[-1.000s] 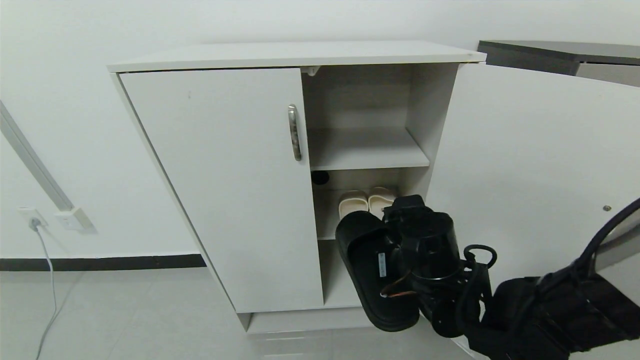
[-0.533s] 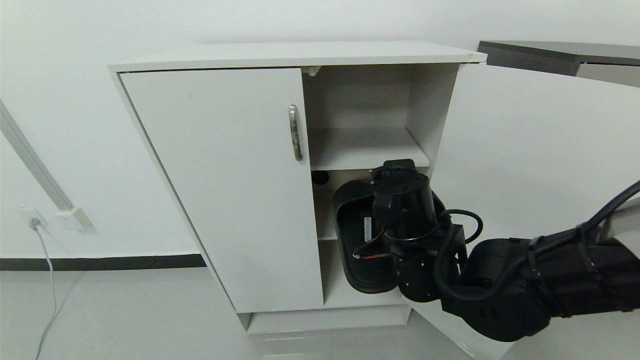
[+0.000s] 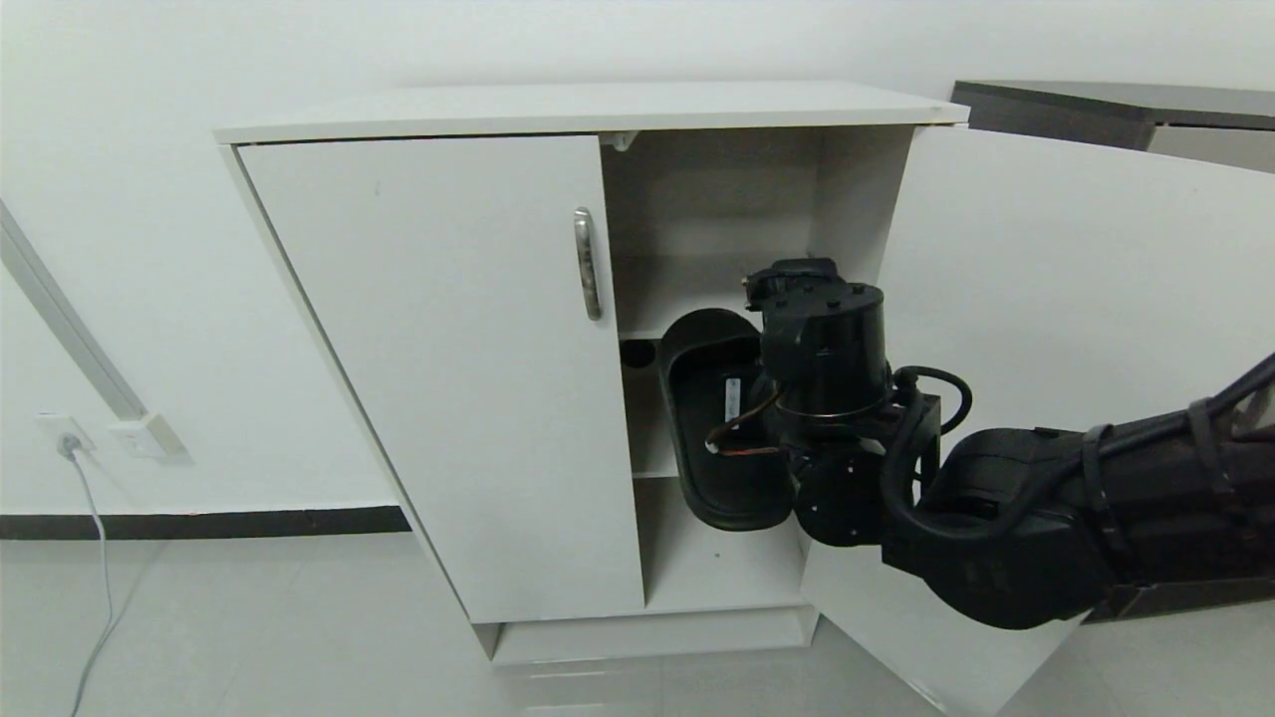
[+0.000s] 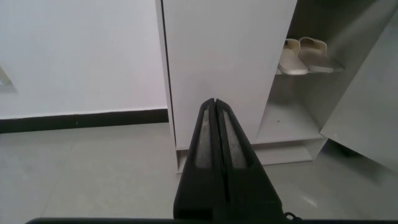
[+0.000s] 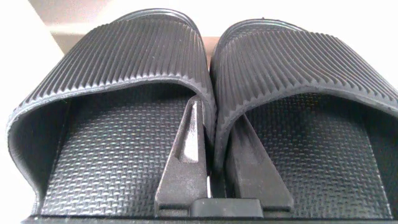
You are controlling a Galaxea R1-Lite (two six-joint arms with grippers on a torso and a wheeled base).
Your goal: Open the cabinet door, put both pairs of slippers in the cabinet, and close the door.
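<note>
A: Item one, cabinet [image 3: 588,105]: right door [image 3: 1046,299] stands wide open, left door [image 3: 438,378] is shut. Item two?

B: Black slippers [image 3: 717,428], one pair, tilted toe-up at the opening, before the middle compartment. Beige slippers [image 4: 308,55] lie on that compartment's shelf.

A: Grippers?

B: Right gripper [image 5: 216,118]: fingers nearly together, pinching the black pair's inner walls. Left gripper [image 4: 214,134]: fingers pressed together, empty, low before the cabinet.

A: Step?

B: Stowing the second pair, by the look of it. The next move calls for free shelf space, then release.
</note>
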